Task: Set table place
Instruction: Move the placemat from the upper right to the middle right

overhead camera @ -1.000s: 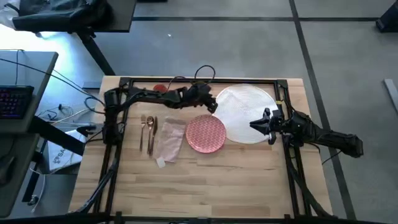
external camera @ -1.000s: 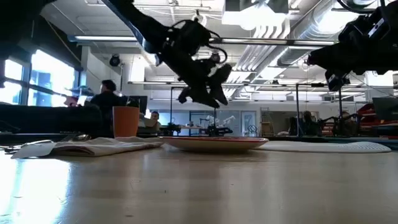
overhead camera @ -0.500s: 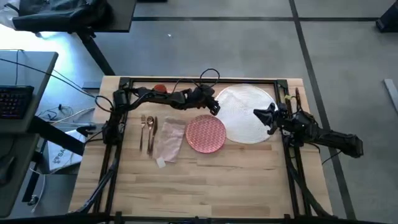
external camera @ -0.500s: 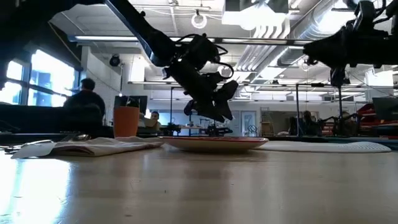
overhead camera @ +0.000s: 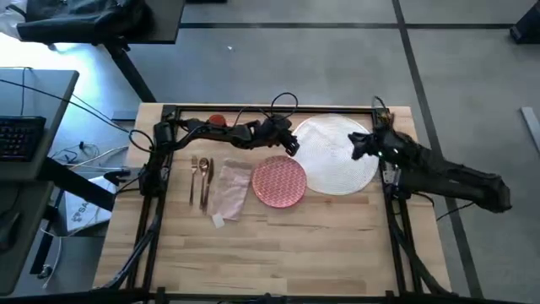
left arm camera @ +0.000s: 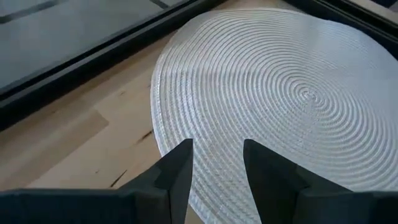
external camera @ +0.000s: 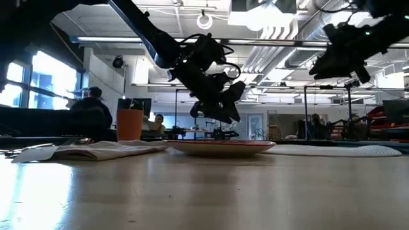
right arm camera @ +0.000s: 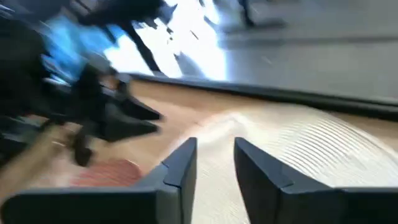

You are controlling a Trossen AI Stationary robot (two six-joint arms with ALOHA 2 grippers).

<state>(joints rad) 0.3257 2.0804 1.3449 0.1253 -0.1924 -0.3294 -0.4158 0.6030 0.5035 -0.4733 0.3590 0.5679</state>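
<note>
since half a second ago the right gripper (overhead camera: 354, 149) has swung from the right rim of the large white round woven plate (overhead camera: 336, 154) to a spot above its upper right part; the left gripper (overhead camera: 292, 144) has kept its place. the white plate lies flat on the far right part of the light-wood plank tabletop (overhead camera: 278, 245). the smaller red-patterned round plate (overhead camera: 279, 181) sits at its left, the two rims touching or overlapping. left of that lies the pale pink cloth napkin (overhead camera: 229, 190), then the copper-coloured cutlery (overhead camera: 202, 180), side by side. the small orange cup (overhead camera: 217, 121) stands near the far edge, partly hidden by the left arm. the left gripper hangs over the white plate's left rim, above the red plate, jaws released with a narrow gap and holding nothing. the right gripper's jaws are likewise parted and empty. in the low view, people sit at desks in the room beyond.
</note>
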